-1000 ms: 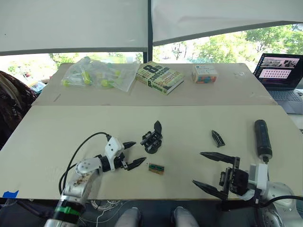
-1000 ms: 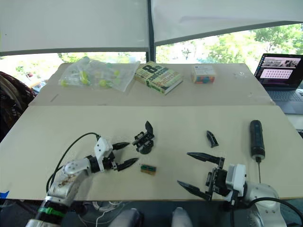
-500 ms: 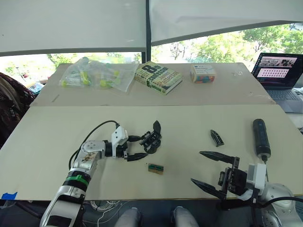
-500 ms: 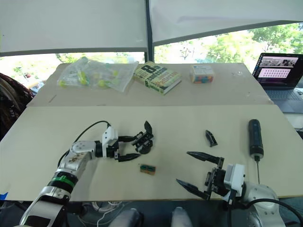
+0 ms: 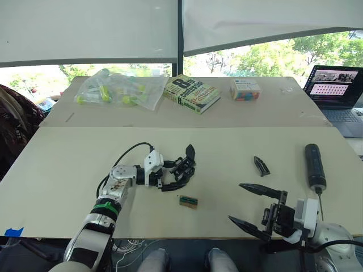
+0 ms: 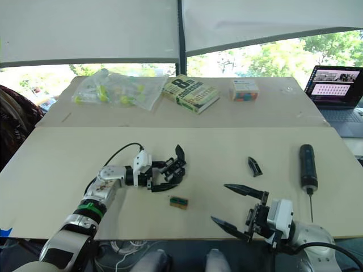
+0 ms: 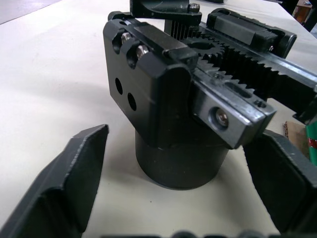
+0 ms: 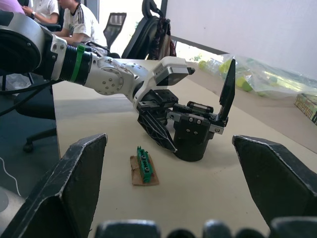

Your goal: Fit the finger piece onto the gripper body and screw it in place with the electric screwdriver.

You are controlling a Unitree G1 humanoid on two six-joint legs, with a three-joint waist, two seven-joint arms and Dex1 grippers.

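The gripper body (image 5: 187, 165), a black block with silvery toothed rails, stands on the near table left of the middle. My left gripper (image 5: 176, 175) is open around it, one finger (image 7: 64, 183) on each side of its round base (image 7: 181, 163), with a gap on both sides. The finger piece (image 5: 261, 165), a small black wedge, lies to the right. Further right lies the electric screwdriver (image 5: 314, 165), its bit pointing toward me. My right gripper (image 5: 236, 202) is open and empty near the front edge, facing the gripper body (image 8: 195, 131).
A tan-and-green block (image 5: 188, 201) lies just in front of the gripper body. On the far table are a plastic bag (image 5: 116, 89) of yellow-green items, a book (image 5: 191, 93) and a colourful box (image 5: 245, 89). A laptop (image 5: 336, 85) sits at far right.
My left arm has reached forward and right, bringing its open fingers from short of the gripper body to either side of it. The right gripper has stayed in place.
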